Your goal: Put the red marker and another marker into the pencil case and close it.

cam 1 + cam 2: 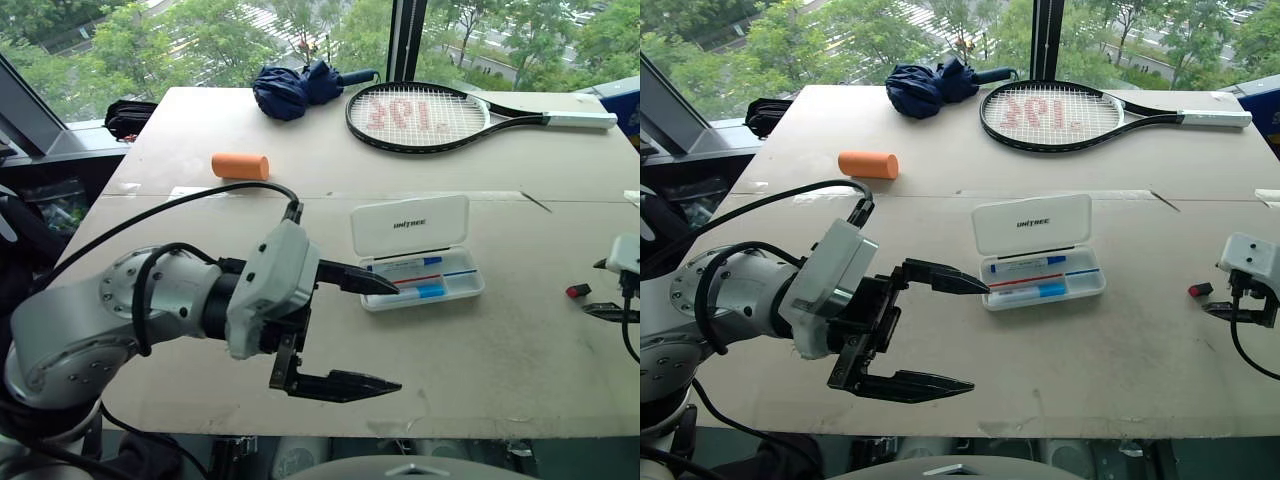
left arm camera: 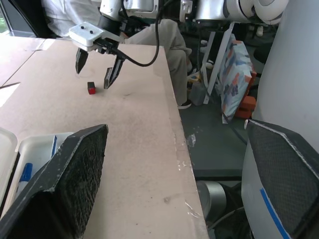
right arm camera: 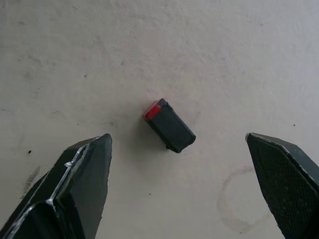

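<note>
Pencil case: lies open near the middle of the table, white lid tipped back, lettering showing.
Markers: two blue-capped ones and a thin red one lie side by side in the tray.
Left gripper: mine, released, fingers spread wide, held just beside the case's near-left end, grasping nothing.
Right gripper: mine, also released, fingers parted above a small black block with a red end, not touching it.
Block: flat on the table, well apart from the case.
Far side: orange cylinder, folded blue umbrella, tennis racket.
</note>
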### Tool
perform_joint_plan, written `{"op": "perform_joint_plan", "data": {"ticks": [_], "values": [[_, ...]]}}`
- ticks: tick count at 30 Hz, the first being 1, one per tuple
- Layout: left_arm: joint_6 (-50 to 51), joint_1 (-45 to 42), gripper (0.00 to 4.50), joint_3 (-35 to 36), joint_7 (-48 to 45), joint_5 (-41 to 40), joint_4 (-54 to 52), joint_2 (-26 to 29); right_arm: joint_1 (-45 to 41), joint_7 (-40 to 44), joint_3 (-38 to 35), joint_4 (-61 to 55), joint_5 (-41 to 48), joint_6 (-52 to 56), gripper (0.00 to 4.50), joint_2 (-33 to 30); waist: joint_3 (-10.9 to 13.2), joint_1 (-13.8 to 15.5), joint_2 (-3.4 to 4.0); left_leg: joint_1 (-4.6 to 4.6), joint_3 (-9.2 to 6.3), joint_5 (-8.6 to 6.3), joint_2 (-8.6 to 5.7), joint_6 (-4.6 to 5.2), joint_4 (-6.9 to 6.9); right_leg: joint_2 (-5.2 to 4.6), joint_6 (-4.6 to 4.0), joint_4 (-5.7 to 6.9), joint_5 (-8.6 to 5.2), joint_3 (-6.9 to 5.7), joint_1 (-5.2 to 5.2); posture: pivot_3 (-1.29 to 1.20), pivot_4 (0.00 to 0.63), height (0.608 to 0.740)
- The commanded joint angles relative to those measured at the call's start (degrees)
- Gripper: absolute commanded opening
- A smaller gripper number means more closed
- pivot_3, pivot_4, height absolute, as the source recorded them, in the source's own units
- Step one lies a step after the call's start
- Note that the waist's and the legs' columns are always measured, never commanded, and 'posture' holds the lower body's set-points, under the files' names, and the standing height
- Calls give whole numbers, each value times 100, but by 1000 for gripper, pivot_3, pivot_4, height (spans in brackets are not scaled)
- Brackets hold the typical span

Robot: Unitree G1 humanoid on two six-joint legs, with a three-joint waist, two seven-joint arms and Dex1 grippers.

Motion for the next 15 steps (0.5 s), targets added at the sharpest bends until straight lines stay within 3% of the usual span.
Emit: {"op": "perform_joint_plan", "data": {"ticks": [1,4,8,13,15], "values": [[-29,-50,4486,32,92,-135,-22,85,-706,418,474,625,-438,-350,4356,108,2,-1,-2,0,-1,0,-1,0,1,1,0,0,0,-1,0,0,150,732],[-38,-42,4486,8,167,-123,-28,107,-1270,703,915,1153,-799,-604,4356,296,3,5,0,-1,-2,0,-2,-1,0,0,0,0,0,-3,0,0,150,732],[-13,-88,4500,-44,275,-169,-35,122,-1797,992,1274,1688,-1126,-773,2600,485,5,-2,0,-1,0,4,-2,-6,2,-1,0,1,1,0,-1,0,150,732],[7,-194,4500,-176,420,-153,-83,105,-1919,1053,1169,1861,-1055,-863,224,577,5,1,0,-1,1,6,-2,-10,4,-4,-1,2,1,1,0,0,150,732],[-8,-175,4500,-161,520,-176,-119,129,-1754,1127,972,1470,-820,-669,11,506,5,0,1,-1,2,6,-1,-10,4,-5,0,2,1,3,-1,0,150,732]]}}
